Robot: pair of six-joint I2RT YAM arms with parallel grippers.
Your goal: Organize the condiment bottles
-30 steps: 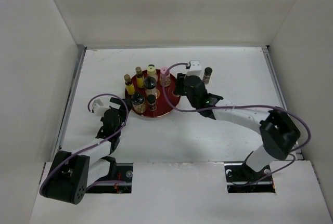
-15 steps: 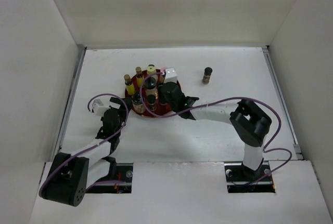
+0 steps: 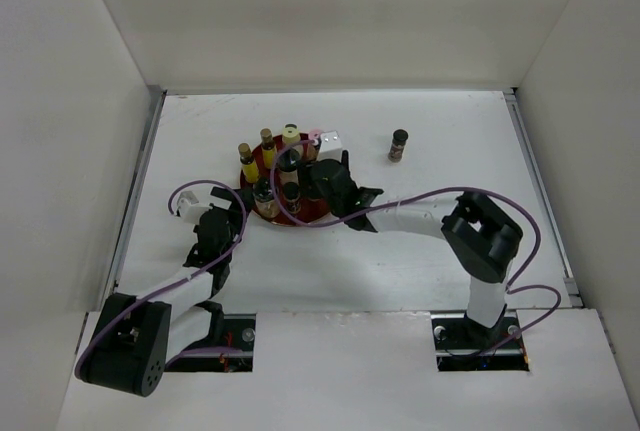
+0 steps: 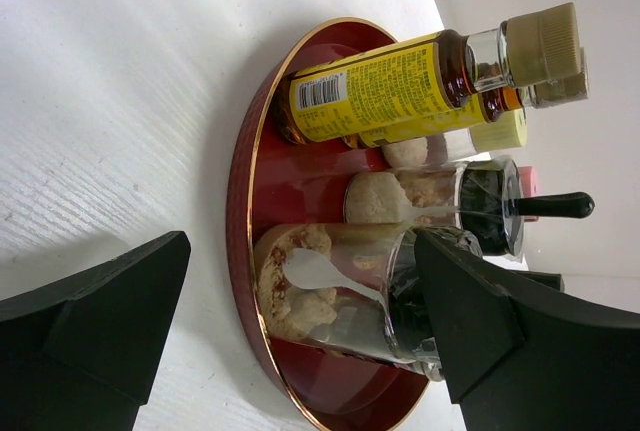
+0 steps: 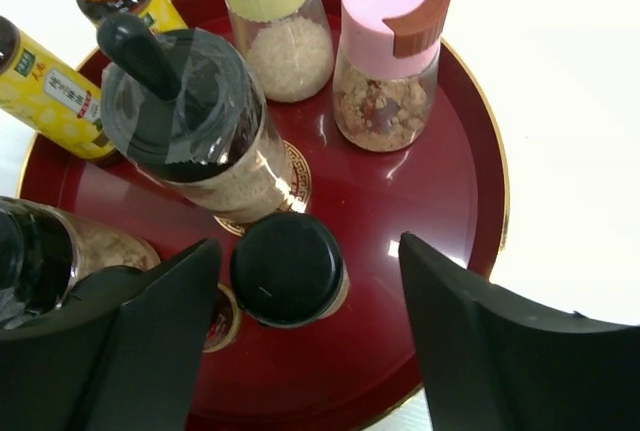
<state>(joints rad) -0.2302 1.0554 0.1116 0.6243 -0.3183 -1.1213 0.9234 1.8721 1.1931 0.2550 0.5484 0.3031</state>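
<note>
A round red tray (image 3: 325, 213) holds several condiment bottles: two slim yellow ones (image 3: 247, 163), a cream yellow-lidded one (image 3: 291, 137), a pink-lidded one (image 5: 390, 46) and dark black-capped ones (image 3: 264, 194). One more dark-capped bottle (image 3: 399, 144) stands alone on the table to the right. My right gripper (image 3: 318, 181) hovers open over the tray, its jaws either side of a small black-capped bottle (image 5: 287, 269) without touching it. My left gripper (image 3: 232, 219) is open at the tray's near-left rim, facing a clear black-lidded jar (image 4: 350, 296).
White walls enclose the table on the left, back and right. The tray's gold rim (image 4: 240, 191) lies just ahead of my left fingers (image 4: 100, 321). A dark jar with a spoon handle (image 5: 190, 121) stands close behind the small bottle. Purple cables trail over both arms.
My right arm has swung left, from beside the lone bottle to above the tray. The lone bottle stays standing on the table. The left arm has not moved.
</note>
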